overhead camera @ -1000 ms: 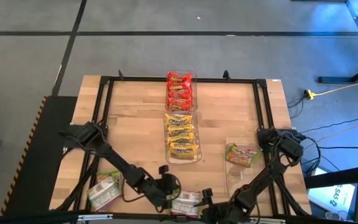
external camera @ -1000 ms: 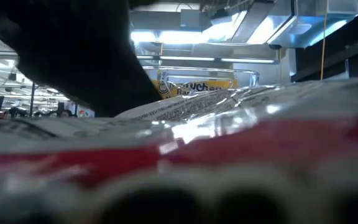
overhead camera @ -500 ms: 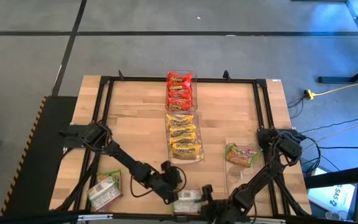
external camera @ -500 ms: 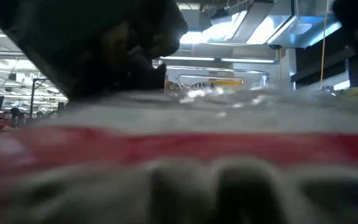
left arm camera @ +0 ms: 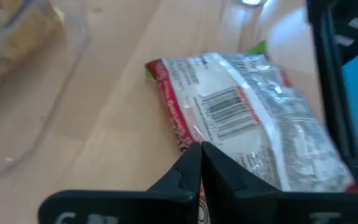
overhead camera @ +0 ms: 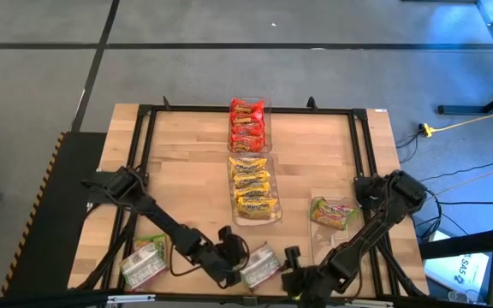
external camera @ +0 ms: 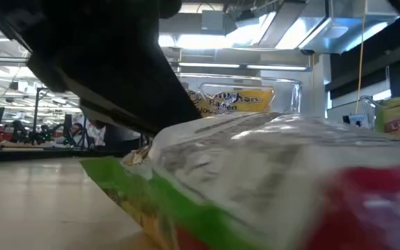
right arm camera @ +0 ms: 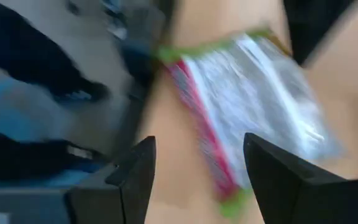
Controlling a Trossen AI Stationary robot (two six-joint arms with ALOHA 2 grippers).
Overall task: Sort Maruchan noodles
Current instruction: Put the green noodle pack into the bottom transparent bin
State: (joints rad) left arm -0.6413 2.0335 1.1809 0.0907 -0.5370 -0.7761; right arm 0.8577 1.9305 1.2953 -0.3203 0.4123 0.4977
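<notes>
Presently I note one green-edged ramen packet (overhead camera: 260, 267) lying barcode-side up, silvery with a red band, at the table's near edge, just in front of the clear bin of yellow packets (overhead camera: 253, 190). My left gripper (left arm camera: 199, 163) has its fingers clenched on nothing, just above that packet's edge. My right gripper (right arm camera: 197, 171), fingers spread, hovers just beside the packet.

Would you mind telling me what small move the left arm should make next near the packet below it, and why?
Probably rise slightly clear of the packet. The left gripper is shut and empty over the edge of the green/pink packet, which lies face down near the table's front edge. The right gripper is open close beside it, so a small rise should avoid dragging or collision.
</notes>
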